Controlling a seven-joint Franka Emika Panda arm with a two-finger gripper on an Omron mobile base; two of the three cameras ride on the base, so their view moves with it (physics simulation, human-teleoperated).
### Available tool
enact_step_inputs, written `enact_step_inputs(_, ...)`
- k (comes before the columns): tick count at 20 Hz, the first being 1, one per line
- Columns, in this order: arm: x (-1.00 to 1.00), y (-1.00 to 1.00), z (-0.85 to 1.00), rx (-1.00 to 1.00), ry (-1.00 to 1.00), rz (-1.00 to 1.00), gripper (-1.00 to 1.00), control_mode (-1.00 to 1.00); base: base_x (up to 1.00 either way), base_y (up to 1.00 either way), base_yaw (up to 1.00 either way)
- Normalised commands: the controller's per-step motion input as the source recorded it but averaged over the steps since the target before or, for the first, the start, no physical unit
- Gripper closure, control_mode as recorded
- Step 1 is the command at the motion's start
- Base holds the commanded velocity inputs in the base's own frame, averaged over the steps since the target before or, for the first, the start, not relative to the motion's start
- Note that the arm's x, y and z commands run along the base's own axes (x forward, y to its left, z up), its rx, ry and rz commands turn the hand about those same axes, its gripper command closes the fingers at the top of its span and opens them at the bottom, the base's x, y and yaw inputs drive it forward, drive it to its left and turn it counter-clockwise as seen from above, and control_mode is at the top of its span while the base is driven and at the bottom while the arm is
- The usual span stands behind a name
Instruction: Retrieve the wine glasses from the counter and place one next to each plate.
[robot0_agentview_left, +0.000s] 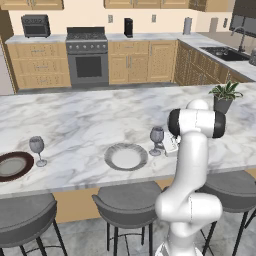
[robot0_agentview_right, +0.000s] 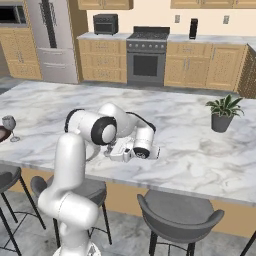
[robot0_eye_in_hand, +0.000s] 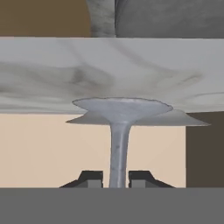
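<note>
My gripper (robot0_agentview_left: 161, 146) is shut on the thin stem of a greyish wine glass (robot0_agentview_left: 157, 136), which stands upright just right of the light grey plate (robot0_agentview_left: 126, 156) on the marble island (robot0_agentview_left: 75, 120). In the hand view the stem (robot0_eye_in_hand: 119, 153) runs between my two fingertips (robot0_eye_in_hand: 92, 178), and the round foot (robot0_eye_in_hand: 122, 106) is at the marble surface. That view is rolled upside down. A second wine glass (robot0_agentview_left: 36, 148) stands beside the dark plate (robot0_agentview_left: 11, 165) at the island's left end, also seen as the wine glass (robot0_agentview_right: 9, 125). My hand (robot0_agentview_right: 122, 150) lies low over the island.
A potted plant (robot0_agentview_left: 225, 97) stands on the island to the right of my arm. Grey stools (robot0_agentview_left: 127, 205) line the near edge. Behind are the stove (robot0_agentview_left: 87, 57) and the counter on wooden cabinets (robot0_agentview_left: 145, 37) with a sink (robot0_agentview_left: 225, 52).
</note>
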Motion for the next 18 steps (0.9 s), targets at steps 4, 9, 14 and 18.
enact_step_inputs(4,0.0,0.01,-0.22,0.0,0.0,-0.01,-1.0,-1.0,0.0,0.0,0.0)
enact_step_inputs(9,0.0,0.0,-0.03,0.0,0.0,-0.01,-1.0,-1.0,0.0,0.0,0.0)
enact_step_inputs(14,0.0,0.0,0.0,0.0,0.0,0.0,-1.0,-1.0,0.0,0.0,0.0)
enact_step_inputs(18,-0.04,-0.06,0.0,0.0,0.0,0.0,-1.0,-1.0,0.0,0.0,0.0)
